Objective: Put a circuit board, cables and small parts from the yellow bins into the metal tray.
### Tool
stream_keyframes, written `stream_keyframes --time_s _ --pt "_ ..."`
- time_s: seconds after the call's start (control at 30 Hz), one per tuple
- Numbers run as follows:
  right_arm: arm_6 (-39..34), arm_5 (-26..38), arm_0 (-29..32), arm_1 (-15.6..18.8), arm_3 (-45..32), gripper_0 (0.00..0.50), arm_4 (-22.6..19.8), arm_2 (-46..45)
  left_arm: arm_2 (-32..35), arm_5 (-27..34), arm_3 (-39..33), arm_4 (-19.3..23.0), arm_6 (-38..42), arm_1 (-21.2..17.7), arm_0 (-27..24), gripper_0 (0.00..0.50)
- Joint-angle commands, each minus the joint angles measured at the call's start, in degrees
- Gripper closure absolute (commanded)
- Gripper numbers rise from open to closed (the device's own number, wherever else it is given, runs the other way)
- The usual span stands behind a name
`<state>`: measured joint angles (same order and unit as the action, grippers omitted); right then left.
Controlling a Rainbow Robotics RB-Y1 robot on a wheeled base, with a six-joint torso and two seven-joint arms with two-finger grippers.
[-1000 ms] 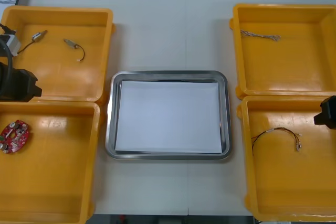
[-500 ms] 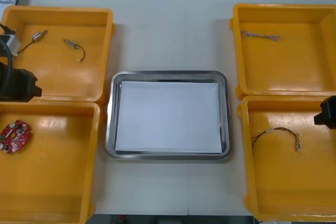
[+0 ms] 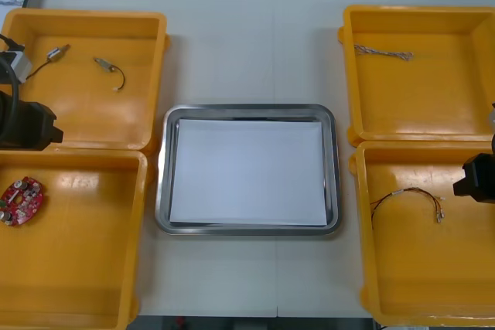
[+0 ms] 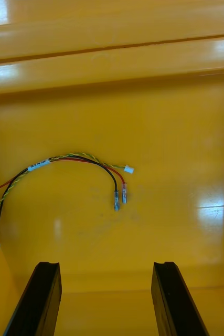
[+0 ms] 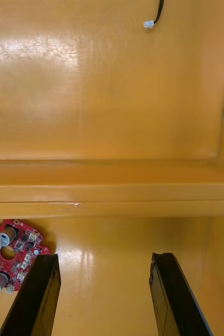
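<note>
A light, matte table [image 3: 247, 44] with a thin seam down its middle carries four glossy yellow plastic bins with rounded corners and raised rims. Between them sits a shiny rectangular metal tray [image 3: 164, 175], white inside, with nothing in it.

The round red circuit board [image 3: 21, 200], studded with small silver and white components, lies flat in the near-left bin [image 3: 85, 253]. The left gripper [image 5: 104, 258] hangs over that bin by its far rim, its black fingers spread apart and grasping nothing; the board lies just beside one finger. Past the doubled rims, the scuffed floor of the far-left bin [image 3: 85, 113] holds two short black cables with small metal ends [image 3: 110, 71].

A thin twisted blue and white cable [image 3: 383, 53] lies stretched near the back wall of the far-right bin [image 3: 418, 106].

In the near-right bin [image 3: 418, 268] a curved red and yellow cable [image 4: 64, 160], twisted with a black lead, carries a white label, a small white plug and two metal terminals. The right gripper [image 4: 105, 268] hovers above this bin's reflective floor, fingers wide and empty, the cable lying ahead of them, apart from both.

Beyond the table's far edge the floor is dark.
</note>
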<state>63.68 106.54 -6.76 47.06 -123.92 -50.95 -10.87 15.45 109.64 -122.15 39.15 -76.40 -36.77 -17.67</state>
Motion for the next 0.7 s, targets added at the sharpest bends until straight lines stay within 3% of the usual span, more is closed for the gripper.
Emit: stream_keyframes --time_s 0.03,0.23,0.37,0.7 --pt "7.16 -3.35 0.7 1.11 -0.71 0.0 1.29 3.93 1.69 0.36 -1.25 1.28 -0.68 -0.76 -1.05 0.0" --pt "13.57 -7.04 0.7 1.72 1.75 0.0 2.52 5.95 1.78 0.36 -0.81 1.19 1.08 -3.31 0.79 0.0" --pt "20.34 -9.94 0.7 1.72 4.92 0.0 1.99 6.56 2.57 0.36 -1.16 1.28 6.36 -4.19 4.04 0.0" --pt "35.63 -14.6 1.32 1.72 10.19 0.0 1.64 7.79 14.88 0.36 -1.95 1.54 12.24 -2.25 15.38 0.0"
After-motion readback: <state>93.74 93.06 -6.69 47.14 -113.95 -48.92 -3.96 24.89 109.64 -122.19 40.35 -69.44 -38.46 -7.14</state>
